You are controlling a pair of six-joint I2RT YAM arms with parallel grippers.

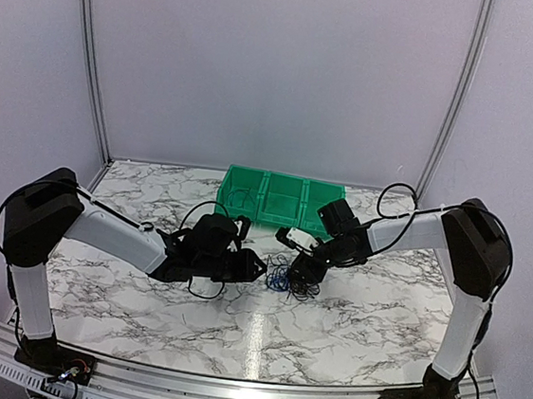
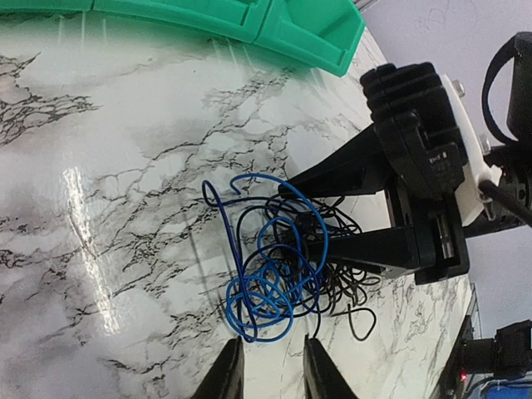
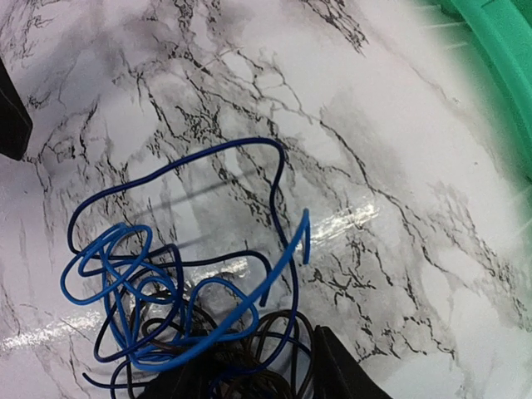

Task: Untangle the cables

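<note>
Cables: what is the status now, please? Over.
Left gripper slightly open, tips at edge of the cables. Right gripper open, astride the black strands. Cables one tangled clump. Green tray apart, not in the way.

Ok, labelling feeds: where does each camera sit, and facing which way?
Top external: above, behind the robot, looking down at marble table and green tray; left arm and right arm show.
Left wrist: low, facing the cable clump; own jaws at bottom.
Right wrist: over the clump, looking down; own jaws at bottom.
Both wrist views share the blue cable.
</note>
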